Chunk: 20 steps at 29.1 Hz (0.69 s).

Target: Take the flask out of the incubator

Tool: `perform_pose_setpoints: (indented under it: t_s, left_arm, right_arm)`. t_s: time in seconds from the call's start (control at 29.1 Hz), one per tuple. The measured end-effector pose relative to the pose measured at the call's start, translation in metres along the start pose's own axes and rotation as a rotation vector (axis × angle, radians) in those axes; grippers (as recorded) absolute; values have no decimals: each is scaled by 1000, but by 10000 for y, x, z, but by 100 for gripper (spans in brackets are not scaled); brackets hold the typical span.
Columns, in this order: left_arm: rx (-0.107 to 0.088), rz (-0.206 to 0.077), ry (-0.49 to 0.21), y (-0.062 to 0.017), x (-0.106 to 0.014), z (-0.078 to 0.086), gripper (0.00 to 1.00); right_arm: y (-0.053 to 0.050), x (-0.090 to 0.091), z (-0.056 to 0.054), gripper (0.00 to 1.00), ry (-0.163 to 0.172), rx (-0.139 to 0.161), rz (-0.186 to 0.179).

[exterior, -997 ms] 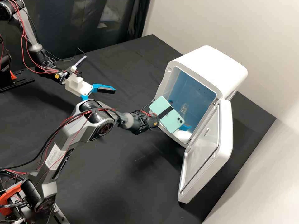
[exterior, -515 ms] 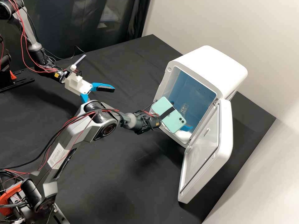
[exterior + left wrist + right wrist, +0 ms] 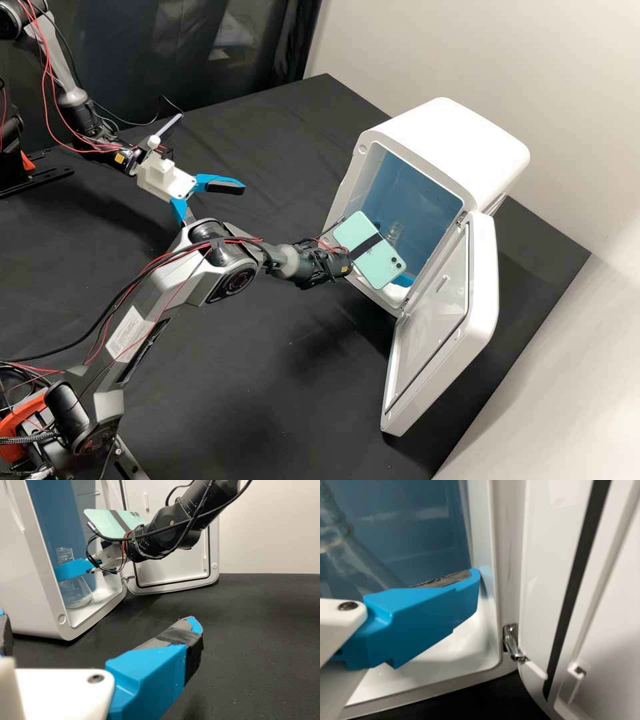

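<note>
Found the flask point(image 3: 75, 582) upright on the floor of the incubator point(image 3: 453, 143), inside its open front, with the door point(image 3: 460, 313) swung fully aside. Saw the right gripper point(image 3: 77, 571) set inside the incubator at the flask's neck, fingers point(image 3: 420, 610) apart, with one dark pad bare and pressed on nothing; not clamped yet. Saw the left gripper point(image 3: 208, 200) well out from the incubator above the bench point(image 3: 280, 373), fingers spread wide and holding nothing. Judged the step in hand as closing on the flask. Needed to centre the neck between both pads before squeezing, then to close gently, given smooth glass apt to slip or tip. Needed afterwards to lift only slightly off the incubator floor and draw straight out through the front, clear of the lower lip and the door hinge point(image 3: 512, 647).
</note>
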Motion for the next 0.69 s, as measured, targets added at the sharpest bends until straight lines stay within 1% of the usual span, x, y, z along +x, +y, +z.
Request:
perform_pose_setpoints:
  t_s: [0.14, 0.24, 0.31, 0.38, 0.41, 0.55, 0.62, 0.69]
  left_arm:
    - [0, 1, 0, 2, -1, 0, 100]
    - [0, 1, 0, 2, -1, 0, 100]
    - [0, 1, 0, 2, -1, 0, 100]
    - [0, 1, 0, 2, -1, 0, 100]
    - [0, 1, 0, 2, -1, 0, 100]
    - [0, 1, 0, 2, -1, 0, 100]
    - [0, 1, 0, 2, -1, 0, 100]
    - [0, 1, 0, 2, -1, 0, 100]
  right_arm:
    - [0, 0, 0, 100, -1, -14, 0]
    - [3, 1, -4, 100, 1, -14, 1]
    - [25, 8, -4, 100, -1, -12, 3]
    - [26, 11, -9, 100, -4, -12, -2]
    - [26, 11, -9, 0, -4, -12, -1]
    - [29, 12, -6, 0, -7, -11, -4]
    - [29, 12, -7, 0, -6, -5, -4]
    - [32, 13, -5, 0, -5, 9, -4]
